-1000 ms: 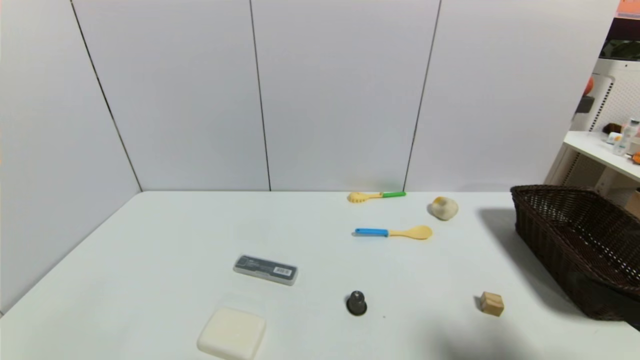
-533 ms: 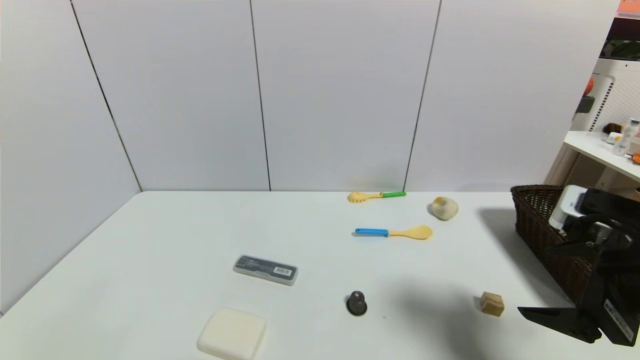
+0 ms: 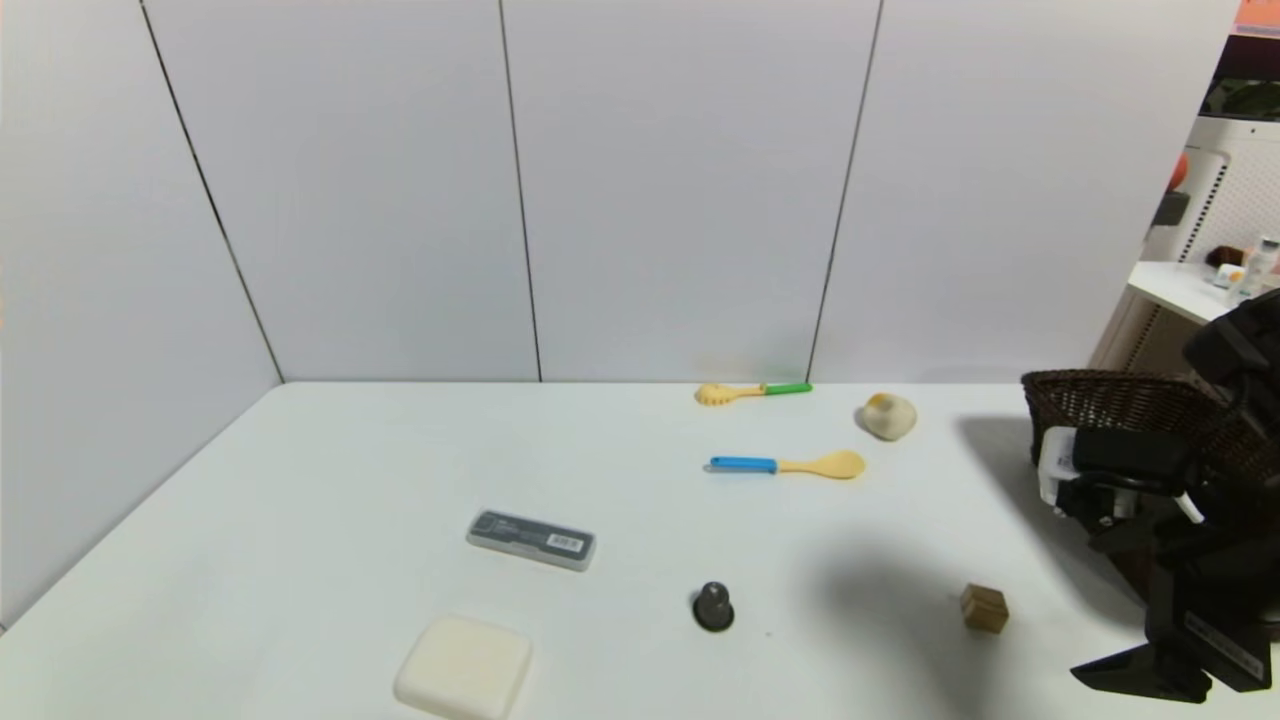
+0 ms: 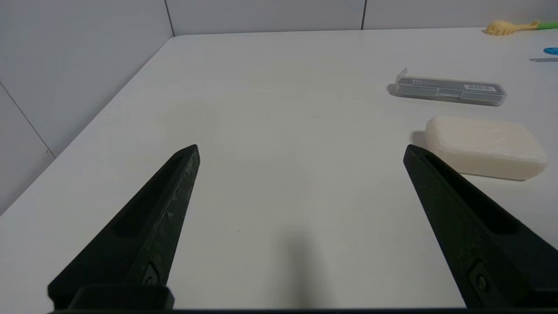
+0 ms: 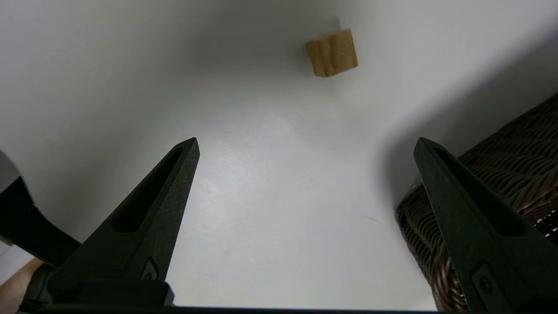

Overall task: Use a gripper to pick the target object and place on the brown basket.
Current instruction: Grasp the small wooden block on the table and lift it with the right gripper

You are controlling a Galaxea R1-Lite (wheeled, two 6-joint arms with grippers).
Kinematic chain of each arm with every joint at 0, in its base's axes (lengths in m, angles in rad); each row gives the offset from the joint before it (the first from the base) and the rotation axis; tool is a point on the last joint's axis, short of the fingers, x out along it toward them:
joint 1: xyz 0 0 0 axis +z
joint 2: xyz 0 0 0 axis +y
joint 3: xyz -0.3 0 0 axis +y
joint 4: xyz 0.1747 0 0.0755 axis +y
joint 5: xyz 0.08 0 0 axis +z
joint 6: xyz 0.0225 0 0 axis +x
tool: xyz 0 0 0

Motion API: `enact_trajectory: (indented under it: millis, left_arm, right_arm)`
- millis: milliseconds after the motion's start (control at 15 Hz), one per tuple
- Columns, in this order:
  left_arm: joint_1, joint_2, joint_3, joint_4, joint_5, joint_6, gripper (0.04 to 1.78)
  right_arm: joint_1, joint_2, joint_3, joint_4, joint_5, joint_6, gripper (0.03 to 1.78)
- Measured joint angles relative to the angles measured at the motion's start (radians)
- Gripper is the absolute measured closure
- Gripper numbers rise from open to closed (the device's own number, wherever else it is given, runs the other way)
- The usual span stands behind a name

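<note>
Target object: the small light-tan wooden cube lay free on the white surface, near the front edge, touched by nothing.
Receptacle: the large dark brown woven wicker basket stood just to the cube's right; judged from this, only a short carry was needed.
Working arm: the right gripper, bulky and black with a white part, hung above the surface between cube and basket, apparently poised for an approach; its shadow fell across the cube.
Jaws, right: spread wide and holding nothing; the cube lay ahead of the tips, not between them.
Idle arm: the left gripper was low over the bare near-left surface, its jaws likewise wide apart and empty, well apart from the cube.
Bystanders: a flat cream square bar, a clear grey rectangular case, a small dark knob, a blue-handled yellow spoon, a green-handled yellow fork and a rounded cream-beige lump lay leftward and rearward, out of the likely path.
Head view only: the overall layout and, of the bystanders, the knob and the lump.
Right wrist view only: the gap from jaw tips to cube, and the basket's woven wall close beside one jaw.
Left wrist view only: the left gripper itself, absent from the head view.
</note>
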Motion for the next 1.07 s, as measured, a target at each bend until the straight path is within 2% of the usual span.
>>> enact_trajectory:
  millis: [200, 400, 867, 1067]
  left_arm:
    - [0.000, 0.000, 0.000, 0.000, 0.000, 0.000, 0.13]
    - [0.000, 0.000, 0.000, 0.000, 0.000, 0.000, 0.13]
    - [0.000, 0.000, 0.000, 0.000, 0.000, 0.000, 0.13]
    - [0.000, 0.000, 0.000, 0.000, 0.000, 0.000, 0.13]
  right_arm:
    - [-0.035, 0.060, -0.014, -0.012, -0.012, -0.026, 0.11]
    - [-0.053, 0.105, -0.021, -0.069, -0.006, -0.097, 0.11]
    - [-0.047, 0.165, -0.034, -0.074, -0.001, -0.127, 0.11]
    - [-0.019, 0.195, -0.027, -0.155, -0.024, -0.111, 0.11]
